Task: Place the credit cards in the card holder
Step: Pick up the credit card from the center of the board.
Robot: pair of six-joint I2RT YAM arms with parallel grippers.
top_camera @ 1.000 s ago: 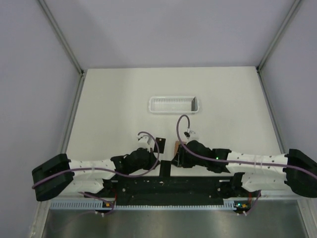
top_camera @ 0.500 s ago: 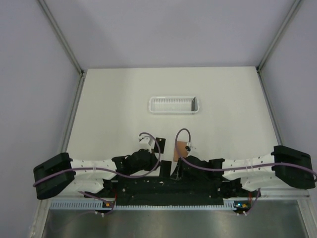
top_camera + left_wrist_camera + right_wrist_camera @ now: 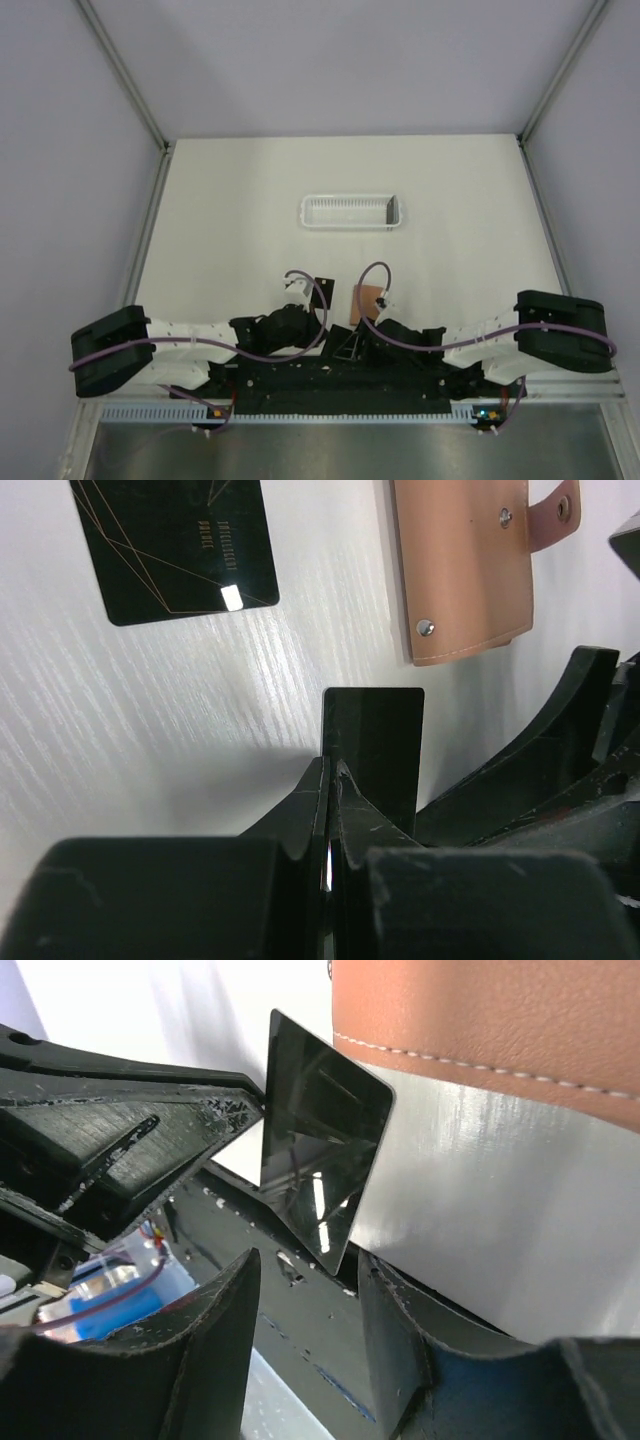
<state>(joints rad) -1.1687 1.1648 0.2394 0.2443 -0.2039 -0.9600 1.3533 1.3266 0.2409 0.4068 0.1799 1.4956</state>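
Black and thin, one card [image 3: 372, 745] lies under the tips of the shut left fingers [image 3: 330, 772]. They are pressed together on its near edge, and it lies flat, jutting over the counter's front edge. The right fingers [image 3: 308, 1272] are spread apart and hold nothing. The same card lies just past their tips, with a corner pointing at the gap. Past the card lies the holder [image 3: 465, 565], brown and flat on the white counter [image 3: 150, 730]. It is folded shut, as far as I can see. The other card [image 3: 175, 545] lies flat near the holder, not touching it, with a small white mark by one edge. I think the step now is getting the jutting part of the first card between the right fingers, and neither card is in the holder yet. Next, the right fingers likely have to close on the first card. Then the card must slide thin edge first into a slot.
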